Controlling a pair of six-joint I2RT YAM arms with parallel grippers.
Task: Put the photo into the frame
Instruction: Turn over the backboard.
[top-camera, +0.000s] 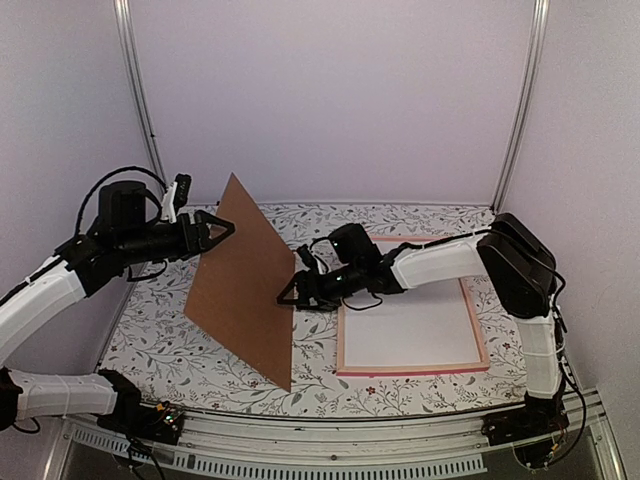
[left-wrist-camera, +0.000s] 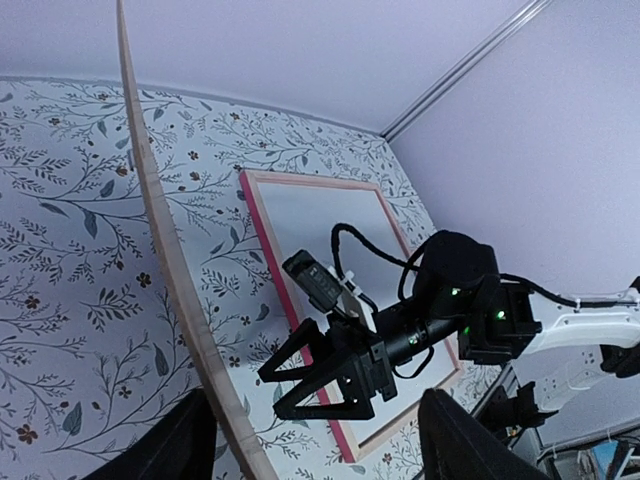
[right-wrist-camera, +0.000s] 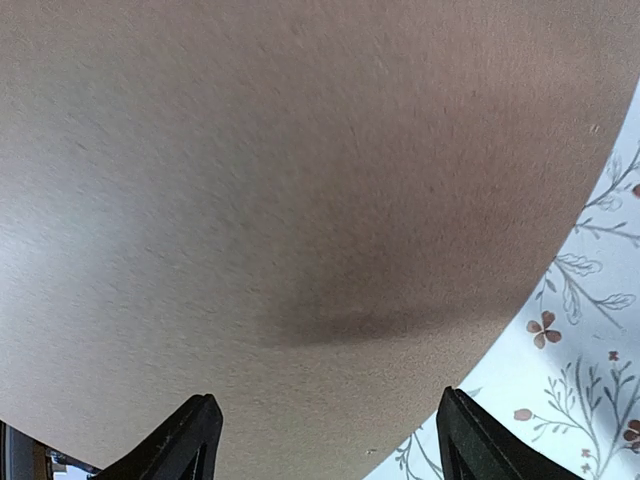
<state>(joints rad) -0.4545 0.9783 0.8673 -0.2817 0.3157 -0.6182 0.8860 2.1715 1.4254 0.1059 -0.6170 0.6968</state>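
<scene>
Top external: brown backing board (top-camera: 245, 290) stands tilted on edge btw both hands, left hand (top-camera: 222, 232) open w/ board's upper edge btw its jaws, right hand (top-camera: 288, 290) open at opposite face; frame (top-camera: 410, 371) lies flat on table (top-camera: 150, 340), right of board, nearer right arm; photo not visible.

A brown board (right-wrist-camera: 300, 180) filled the view, the pincer (right-wrist-camera: 328, 440) spread wide below. Floral desk (right-wrist-camera: 592, 330) showed at right.
</scene>
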